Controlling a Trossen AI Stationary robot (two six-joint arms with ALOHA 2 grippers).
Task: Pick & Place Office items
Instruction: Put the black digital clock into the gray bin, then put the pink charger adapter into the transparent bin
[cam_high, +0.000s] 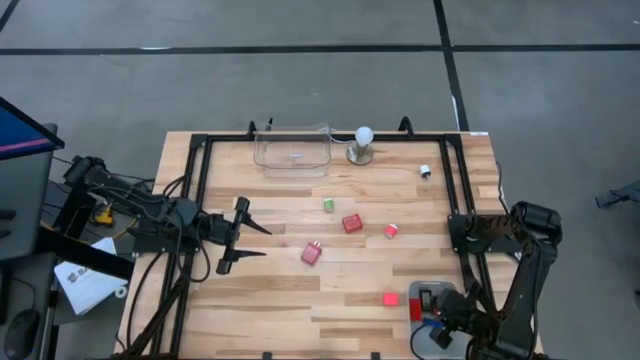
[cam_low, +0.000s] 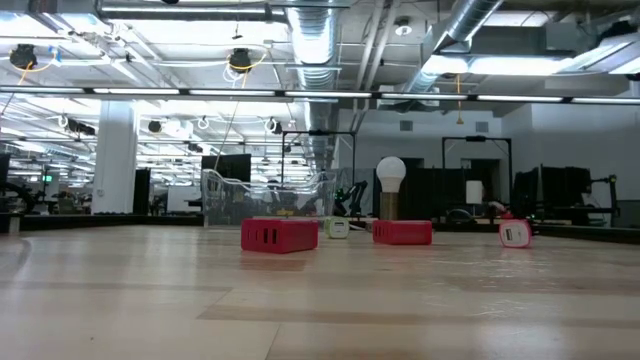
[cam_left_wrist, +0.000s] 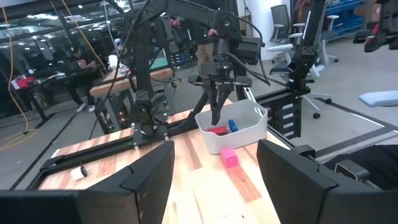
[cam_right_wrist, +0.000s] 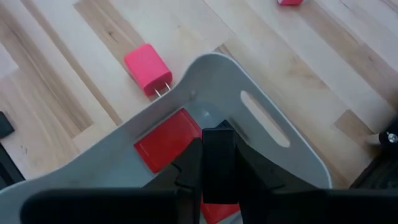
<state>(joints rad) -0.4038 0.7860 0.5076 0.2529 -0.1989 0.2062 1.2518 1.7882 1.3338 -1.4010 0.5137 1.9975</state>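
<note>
Right gripper (cam_right_wrist: 219, 163), fingers empty and slightly open, hangs inside the white plastic bin (cam_right_wrist: 267, 127), above a red block (cam_right_wrist: 168, 144). A pink plug block (cam_right_wrist: 148, 68) lies just outside the bin. Left gripper (cam_high: 250, 242), fingers apart, waits well apart from the bin.

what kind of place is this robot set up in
Probably a robotics lab in an open, industrial-style workspace: bare silver ducts run across the ceiling, office chairs and a person at a desk sit beyond the wooden table, and other arm rigs stand nearby.

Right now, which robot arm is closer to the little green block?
Left. The left gripper is open a short way across bare table from the green block. The right gripper is farther off, down over the white bin at the table's near right corner.
</note>
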